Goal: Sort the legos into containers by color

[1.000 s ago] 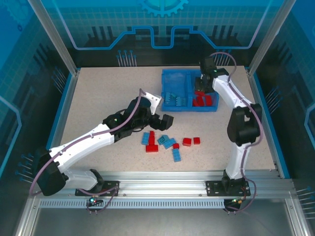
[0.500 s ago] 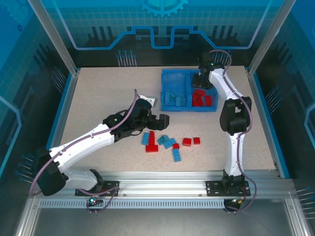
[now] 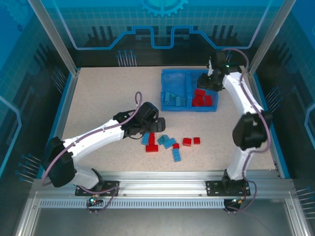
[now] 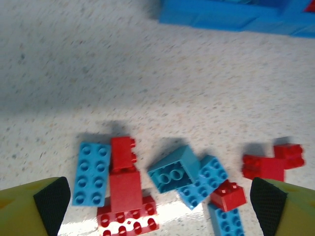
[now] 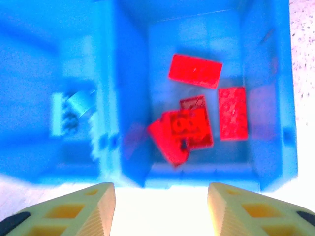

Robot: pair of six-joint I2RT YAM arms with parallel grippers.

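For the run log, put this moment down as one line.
left gripper: open, over loose legos | right gripper: open, empty, above bin right compartment | sorted: red legos right, light blue legos left

Speckled beige tabletop point(image 3: 101, 96), blue backdrop panels point(image 3: 98, 24), aluminium frame rail point(image 3: 162, 178)

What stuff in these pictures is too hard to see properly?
- Right wrist view: blur smears the light blue bricks in the bin's left compartment, so they can't be counted.
- Left wrist view: the bottom edge cuts off one blue brick; the top edge cuts off the bin.
- Top view: the red bricks are too small to count, and the right end effector covers that compartment's far end.
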